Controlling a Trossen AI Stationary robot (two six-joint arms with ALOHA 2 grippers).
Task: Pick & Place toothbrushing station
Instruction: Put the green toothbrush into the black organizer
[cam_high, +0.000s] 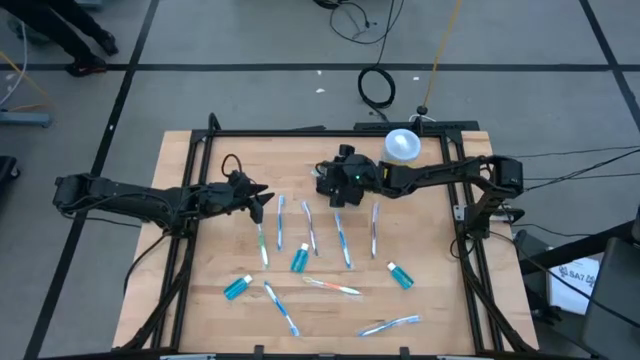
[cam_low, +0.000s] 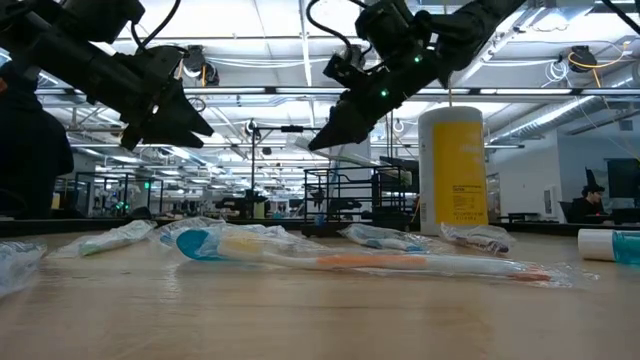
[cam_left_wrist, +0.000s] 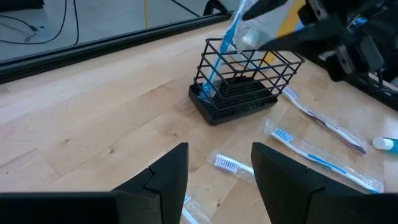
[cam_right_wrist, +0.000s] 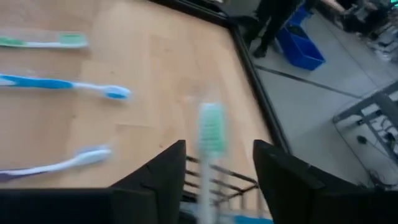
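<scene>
Left wrist view: the toothbrushing station (cam_left_wrist: 245, 84) stands upright on the surface (cam_left_wrist: 93, 124), upper centre of frame, a wrapped toothbrush (cam_left_wrist: 221, 56) leaning inside. The right gripper (cam_left_wrist: 273, 28) hangs directly above it, jaws parted (apparently for the drop), a toothbrush between them. The left gripper (cam_left_wrist: 217, 177) waits lower centre, spread and empty.

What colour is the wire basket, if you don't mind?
Black; the wire basket shows best in the left wrist view.
</scene>
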